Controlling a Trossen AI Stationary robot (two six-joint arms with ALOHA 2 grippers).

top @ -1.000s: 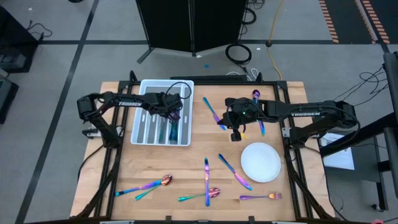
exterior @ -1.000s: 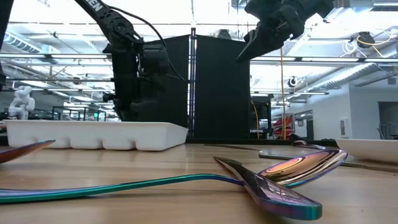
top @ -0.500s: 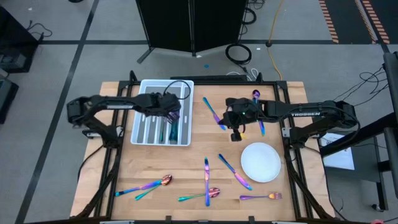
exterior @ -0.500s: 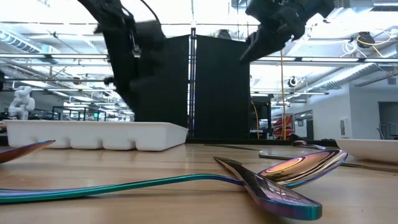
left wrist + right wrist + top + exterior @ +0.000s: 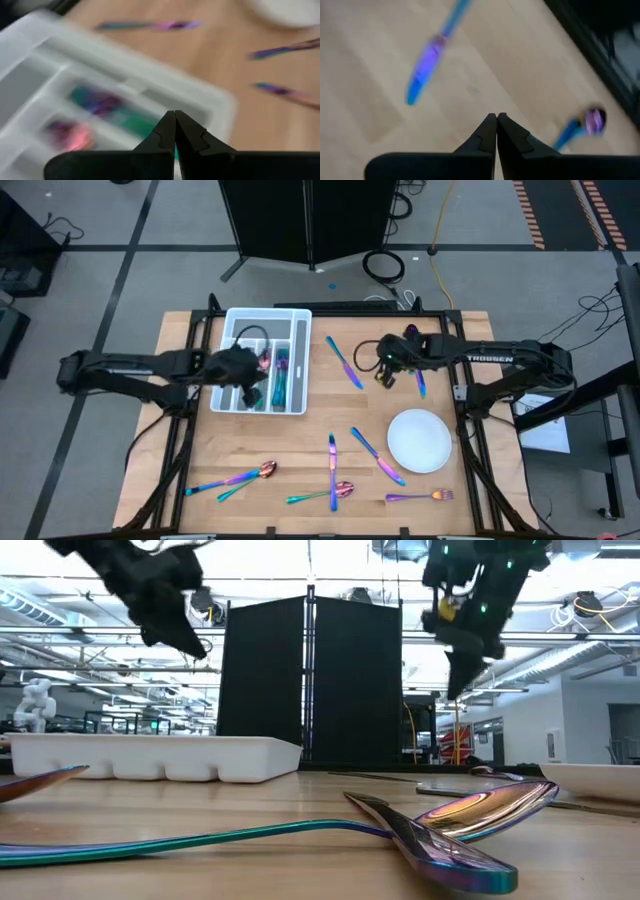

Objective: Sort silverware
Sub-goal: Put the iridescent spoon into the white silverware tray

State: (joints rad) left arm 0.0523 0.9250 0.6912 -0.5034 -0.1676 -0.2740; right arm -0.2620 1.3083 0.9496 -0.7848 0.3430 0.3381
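High view: the silverware is scattered over the wooden table point(image 5: 200, 450), with a few pieces already lying in the white divided tray point(image 5: 298, 360). A knife point(image 5: 342, 362) lies just right of the tray, a short piece point(image 5: 419, 383) and a spoon point(image 5: 410, 333) lie near the right end effector point(image 5: 384, 368), and a round white plate point(image 5: 420, 440) sits below them. More knives, spoons and a fork point(image 5: 420, 497) are spread along the near edge. The left end effector point(image 5: 250, 370) is held over the tray, closed and empty; the right one is also closed on nothing, above bare wood between the knife and the short piece.

Low view: a spoon point(image 5: 490, 805) and a crossed handle point(image 5: 250, 835) are seen lying nearly flat on the wood. The pieces are judged thin, rigid, light and smooth-polished, so slipping between closed fingers is to be expected.

Left wrist view: the fingers point(image 5: 165, 131) are shown pressed together above a tray compartment holding coloured pieces.

Right wrist view: the fingers point(image 5: 490, 131) are shut, with a knife point(image 5: 427, 65) and a spoon end point(image 5: 585, 122) lying apart on the wood ahead. A grasp across the narrow handle near the middle is judged best, since little height is offered above the table and the bowl or blade would tip the piece if held at one end.
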